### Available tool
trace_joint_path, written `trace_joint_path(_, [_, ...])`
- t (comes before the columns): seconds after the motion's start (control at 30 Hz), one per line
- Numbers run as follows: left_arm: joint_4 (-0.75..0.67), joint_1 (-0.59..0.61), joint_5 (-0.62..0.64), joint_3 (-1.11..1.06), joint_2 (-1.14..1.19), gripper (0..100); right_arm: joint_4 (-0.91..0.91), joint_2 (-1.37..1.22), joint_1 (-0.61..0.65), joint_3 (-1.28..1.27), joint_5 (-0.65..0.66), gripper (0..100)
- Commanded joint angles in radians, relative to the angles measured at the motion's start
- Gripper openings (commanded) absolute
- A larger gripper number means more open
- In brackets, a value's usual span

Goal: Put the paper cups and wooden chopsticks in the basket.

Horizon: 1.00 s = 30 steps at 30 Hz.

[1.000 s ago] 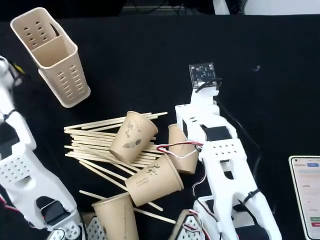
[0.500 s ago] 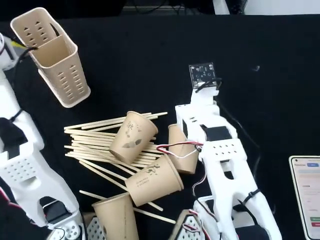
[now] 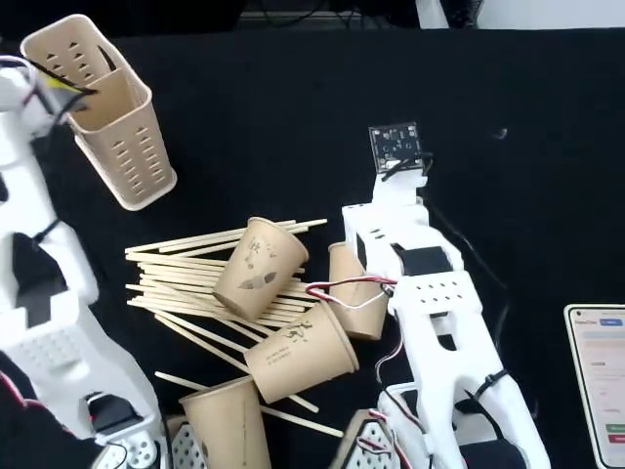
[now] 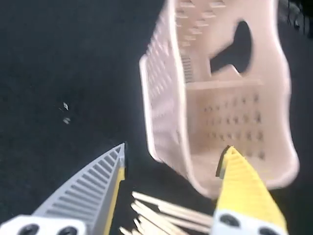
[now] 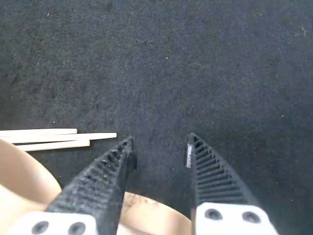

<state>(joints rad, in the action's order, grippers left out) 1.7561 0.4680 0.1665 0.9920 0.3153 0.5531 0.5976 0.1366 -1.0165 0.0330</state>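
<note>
The beige slotted basket (image 3: pixel 103 112) lies tilted at the table's back left. My left gripper (image 3: pixel 61 88) hovers at its open mouth. In the left wrist view the left gripper (image 4: pixel 173 154) is open and holds nothing, with the basket (image 4: pixel 220 98) just beyond it and chopstick ends (image 4: pixel 166 213) below. Several paper cups (image 3: pixel 259 266) (image 3: pixel 301 354) (image 3: pixel 356 291) (image 3: pixel 227 425) lie on a pile of wooden chopsticks (image 3: pixel 195 288) mid-table. My right gripper (image 5: pixel 160 144) stands open over bare black cloth, beside chopstick tips (image 5: pixel 54 137) and above a cup (image 5: pixel 19 188).
A black cloth (image 3: pixel 293 117) covers the table. A phone (image 3: pixel 598 381) lies at the right edge. The right arm's white body (image 3: pixel 430 303) stands right of the cups. Open cloth stretches across the back and right.
My left arm has swung up and back, bringing its gripper to the basket's mouth. The right arm, cups and chopsticks have stayed put.
</note>
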Motion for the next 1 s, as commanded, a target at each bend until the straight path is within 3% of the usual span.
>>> trace_joint_path(0.0, [0.003,-0.113,0.02,-0.154,-0.146,31,-0.018,-0.005,0.015,0.002,0.0,17.0])
trace_joint_path(0.13, [-0.005,-0.186,0.018,-0.289,-0.153,31,-0.017,-0.005,0.015,0.002,0.0,17.0])
trace_joint_path(0.33, [-0.109,-0.185,0.077,-0.389,-0.153,31,-0.015,-0.005,0.015,0.002,0.0,17.0])
trace_joint_path(0.47, [-0.107,-0.196,0.097,-0.381,-0.166,31,-0.015,-0.005,0.015,0.002,0.0,17.0])
trace_joint_path(0.67, [-0.018,-0.186,0.103,-0.2,-0.224,31,-0.017,-0.005,0.015,0.002,0.0,17.0])
trace_joint_path(0.97, [-0.003,-0.116,0.532,-0.243,-0.15,31,-0.017,-0.005,0.015,0.002,0.0,17.0])
